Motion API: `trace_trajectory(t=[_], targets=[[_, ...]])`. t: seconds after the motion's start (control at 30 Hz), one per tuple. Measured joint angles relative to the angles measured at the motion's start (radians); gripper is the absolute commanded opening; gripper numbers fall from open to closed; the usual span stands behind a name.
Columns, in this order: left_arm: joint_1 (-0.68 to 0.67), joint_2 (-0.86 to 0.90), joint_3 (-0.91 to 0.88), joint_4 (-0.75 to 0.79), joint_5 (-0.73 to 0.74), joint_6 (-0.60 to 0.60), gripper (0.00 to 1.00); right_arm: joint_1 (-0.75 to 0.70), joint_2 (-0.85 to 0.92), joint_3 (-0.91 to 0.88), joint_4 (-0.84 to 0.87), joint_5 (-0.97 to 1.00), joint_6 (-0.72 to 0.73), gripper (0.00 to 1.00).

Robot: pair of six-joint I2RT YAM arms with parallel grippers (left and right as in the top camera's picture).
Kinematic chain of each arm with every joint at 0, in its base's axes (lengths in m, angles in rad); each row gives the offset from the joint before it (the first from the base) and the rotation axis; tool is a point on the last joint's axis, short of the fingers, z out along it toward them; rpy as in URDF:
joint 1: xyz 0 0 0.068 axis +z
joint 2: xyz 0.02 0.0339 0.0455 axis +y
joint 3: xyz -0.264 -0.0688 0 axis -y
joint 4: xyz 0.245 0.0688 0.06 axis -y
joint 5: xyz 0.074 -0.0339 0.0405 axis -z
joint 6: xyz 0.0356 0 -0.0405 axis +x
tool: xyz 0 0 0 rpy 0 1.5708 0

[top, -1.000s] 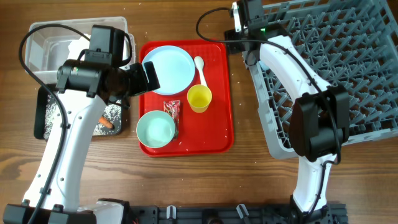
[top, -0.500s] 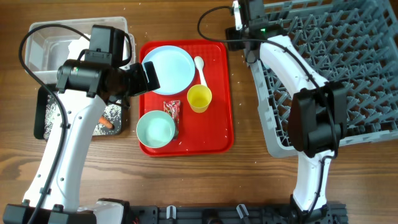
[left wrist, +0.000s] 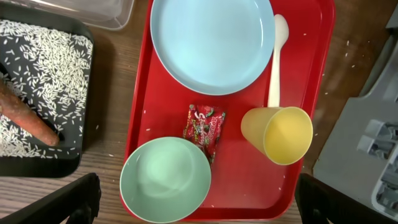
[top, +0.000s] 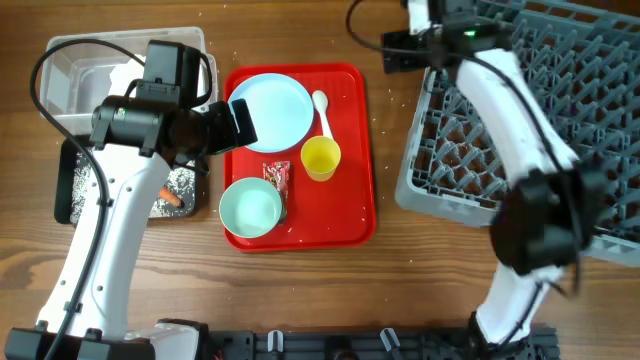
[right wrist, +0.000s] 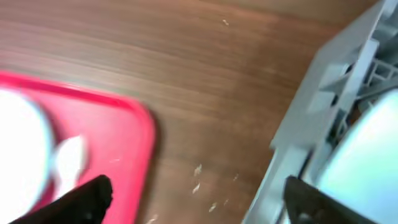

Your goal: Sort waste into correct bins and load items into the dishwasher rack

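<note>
My left gripper hangs open above the red tray, holding nothing, and a pale green bowl sits on the tray. Also on the tray are a pale blue plate, a white spoon, a yellow cup and a red-and-white wrapper. The black tray holds rice and a carrot. The clear tub stands behind it. My right gripper is open over bare wood beside the grey rack. That view is blurred.
The flat red tray lies mid-table. Loose rice grains dot the wood between the tray and the rack's corner. Something pale sits inside the rack, too blurred to name.
My right gripper has opened wider and shifted right along the rack's back corner. The rack has turned, and the left end of its near edge now sits farther back. The left arm has not moved.
</note>
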State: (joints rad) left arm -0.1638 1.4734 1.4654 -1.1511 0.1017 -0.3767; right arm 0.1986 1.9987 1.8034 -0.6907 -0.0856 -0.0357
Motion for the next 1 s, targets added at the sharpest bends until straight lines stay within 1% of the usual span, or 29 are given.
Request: trace_trajectory(t=[0.03,0.1,0.2,0.3,0.37,0.4,0.53,0.8,1.0], targets=[[0.0,0.0,0.0,-0.001,0.0,0.0,1.0,0.002,-0.051,0.007,-0.042,-0.016,0.016,0.96],[0.0,0.0,0.0,0.0,0.0,0.0,1.0,0.006,-0.126,0.026,-0.139,-0.051,0.04,0.92],[0.0,0.0,0.0,0.0,0.0,0.0,1.0,0.026,-0.159,0.011,-0.252,-0.117,0.065,0.86],[0.0,0.0,0.0,0.0,0.0,0.0,1.0,0.083,-0.147,-0.114,-0.315,-0.146,0.089,0.85],[0.0,0.0,0.0,0.0,0.0,0.0,1.0,0.122,-0.139,-0.201,-0.343,-0.142,0.127,0.8],[0.0,0.0,0.0,0.0,0.0,0.0,1.0,0.134,-0.137,-0.239,-0.343,-0.134,0.145,0.78],[0.0,0.0,0.0,0.0,0.0,0.0,1.0,0.138,-0.135,-0.313,-0.348,-0.105,0.19,0.77],[0.0,0.0,0.0,0.0,0.0,0.0,1.0,0.14,-0.135,-0.313,-0.425,-0.02,0.246,0.78],[0.0,0.0,0.0,0.0,0.0,0.0,1.0,0.138,-0.135,-0.312,-0.4,0.008,0.239,0.78]])
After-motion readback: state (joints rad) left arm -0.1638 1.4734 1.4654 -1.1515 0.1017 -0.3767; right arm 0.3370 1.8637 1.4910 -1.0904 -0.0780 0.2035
